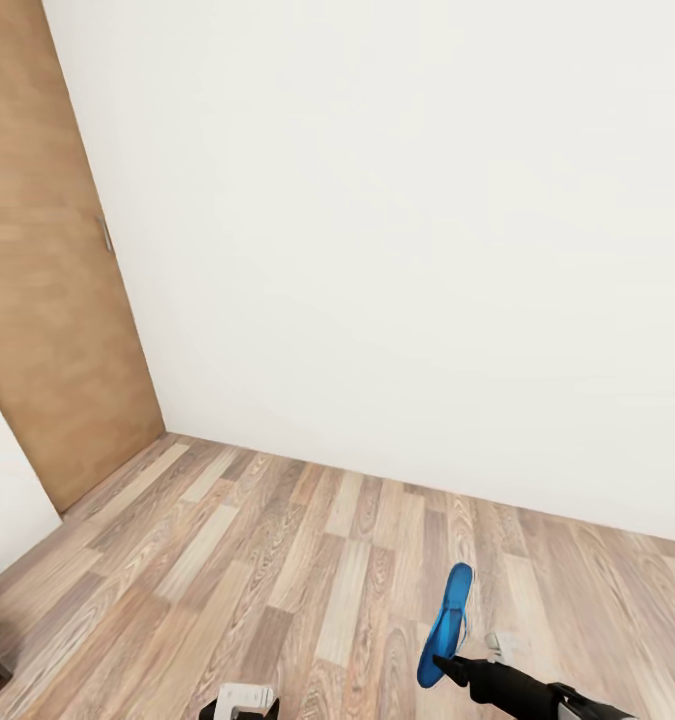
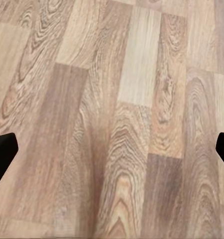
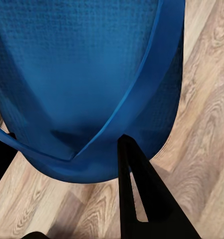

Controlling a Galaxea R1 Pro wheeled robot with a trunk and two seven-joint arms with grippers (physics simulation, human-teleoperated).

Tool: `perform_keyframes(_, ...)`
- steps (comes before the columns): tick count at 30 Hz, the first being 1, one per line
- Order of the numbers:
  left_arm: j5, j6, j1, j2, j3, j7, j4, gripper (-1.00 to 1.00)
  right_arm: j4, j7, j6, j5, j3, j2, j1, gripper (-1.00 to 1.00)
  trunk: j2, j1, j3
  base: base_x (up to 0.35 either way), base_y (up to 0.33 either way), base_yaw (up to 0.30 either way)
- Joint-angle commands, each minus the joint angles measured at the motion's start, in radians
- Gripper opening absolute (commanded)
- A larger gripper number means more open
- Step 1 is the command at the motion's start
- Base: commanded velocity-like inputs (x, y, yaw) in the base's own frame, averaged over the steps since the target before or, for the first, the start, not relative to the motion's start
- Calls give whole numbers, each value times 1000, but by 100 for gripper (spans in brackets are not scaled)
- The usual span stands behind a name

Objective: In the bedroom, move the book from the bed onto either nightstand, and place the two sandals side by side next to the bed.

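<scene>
Right pincer (image 1: 445, 664) apparently clamping one sandal (image 1: 447, 625), wood floor (image 1: 277, 560)

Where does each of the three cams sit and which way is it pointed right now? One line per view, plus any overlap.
Head view: on the robot's head, facing forward and down at the white wall, tan door and wood floor; right gripper holds a blue sandal.
Left wrist view: on the left arm, aimed down at floor planks; dark fingertips at both edges.
Right wrist view: on the right arm, looking along a black finger at the sandal.
Shared: sandal in head and right wrist views; floor in all three.
</scene>
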Motion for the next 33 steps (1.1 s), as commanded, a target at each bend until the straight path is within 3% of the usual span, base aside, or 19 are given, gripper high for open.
perform_keyframes(1, 6, -3, -1, 0, -1, -3, 1, 100, 3, 4, -7, -7, 7, 1, -1, -100, 0, 0, -1, 5, 0, 291)
perform_keyframes(33, 6, -3, -1, 0, -1, -3, 1, 100, 3, 4, -7, -7, 7, 0, 0, -100, 0, 0, -1, 69, 0, 291)
